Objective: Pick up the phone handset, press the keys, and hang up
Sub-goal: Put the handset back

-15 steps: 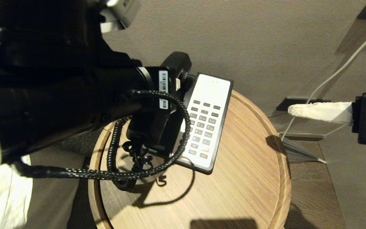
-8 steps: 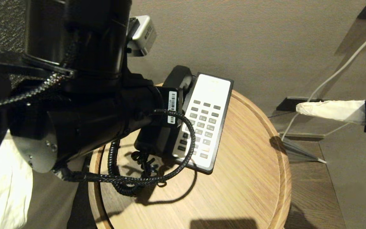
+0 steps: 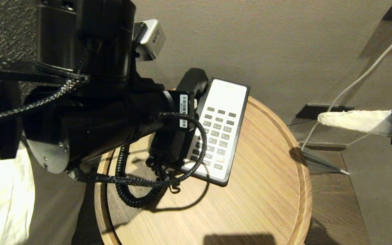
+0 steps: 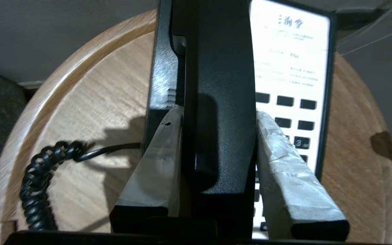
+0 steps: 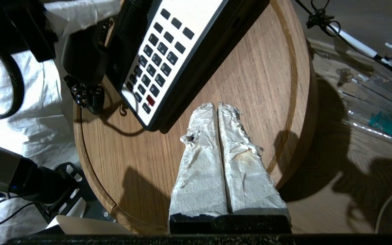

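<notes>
Clamping the phone handset [image 4: 216,102] across its middle, our left gripper [image 4: 216,143] has a taped finger [image 4: 158,160] pressed against each side of the black receiver, jaws shut on it rather than meeting. We judge the mid-body grip keeps the long piece balanced and its rounded ends free of the cradle. In the head view the handset [image 3: 191,81] sits along the left edge of the phone base [image 3: 231,88], directly over its rest; whether it touches the rest or hangs just clear, we cannot tell. One coiled cord [image 3: 128,190] trails from its near end and loops slack on the round wooden surface [image 3: 267,190], loose enough, we think, to allow a lift.

Further right, the keys [image 3: 218,136] lie uncovered on the white faceplate, grey buttons in rows of three; the right wrist view shows a single red one [image 5: 150,100] near the bottom. Their full number we cannot count, since the arm's cable hides some.

Our right gripper [image 5: 217,112] hovers above bare wood beside the base, touching nothing, its two wrapped fingers pressed together into one blunt tip, which we read as readiness for pressing keys.

We count one phone, one handset, one cord, one surface, two grippers.
</notes>
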Motion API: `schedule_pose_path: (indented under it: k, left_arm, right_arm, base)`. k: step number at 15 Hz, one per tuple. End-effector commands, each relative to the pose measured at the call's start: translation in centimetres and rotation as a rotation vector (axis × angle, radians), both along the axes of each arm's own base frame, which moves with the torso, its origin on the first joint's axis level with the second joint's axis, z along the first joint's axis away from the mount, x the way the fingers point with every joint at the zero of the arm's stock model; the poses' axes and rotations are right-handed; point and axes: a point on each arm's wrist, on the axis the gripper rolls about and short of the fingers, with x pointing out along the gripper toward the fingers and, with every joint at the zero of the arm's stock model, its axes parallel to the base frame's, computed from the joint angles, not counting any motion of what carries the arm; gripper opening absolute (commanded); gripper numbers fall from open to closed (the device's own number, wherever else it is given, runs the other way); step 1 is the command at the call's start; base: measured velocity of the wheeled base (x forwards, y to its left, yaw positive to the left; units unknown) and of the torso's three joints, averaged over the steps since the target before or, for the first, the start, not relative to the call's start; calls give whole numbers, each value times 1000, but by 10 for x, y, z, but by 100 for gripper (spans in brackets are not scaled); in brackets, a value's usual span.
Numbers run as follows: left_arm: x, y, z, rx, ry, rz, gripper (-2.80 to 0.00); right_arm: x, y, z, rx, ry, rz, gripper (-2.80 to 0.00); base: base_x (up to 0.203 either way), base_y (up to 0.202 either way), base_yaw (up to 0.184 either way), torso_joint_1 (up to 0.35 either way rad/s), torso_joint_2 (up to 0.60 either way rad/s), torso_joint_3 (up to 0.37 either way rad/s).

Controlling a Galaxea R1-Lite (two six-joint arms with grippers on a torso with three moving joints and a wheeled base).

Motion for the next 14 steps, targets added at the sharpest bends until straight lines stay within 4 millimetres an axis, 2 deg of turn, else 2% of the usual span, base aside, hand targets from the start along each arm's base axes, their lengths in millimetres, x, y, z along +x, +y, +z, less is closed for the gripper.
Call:
schedule_pose_path:
  k: [1, 6, 14]
  left_arm:
    - [0, 1, 0, -8, 2, -15, -280]
    - [-2, 7, -5, -5, 26, -51, -280]
    - [5, 19, -2, -24, 36, -83, -280]
  right_arm:
    - [0, 0, 0, 1, 1, 2, -280]
    - [0, 1, 0, 2, 1, 3, -280]
    - [1, 1, 0, 3, 0, 5, -280]
  base:
    - [0, 0, 0, 0, 0, 0]
    - [0, 0, 0, 0, 0, 0]
    - [0, 0, 0, 0, 0, 0]
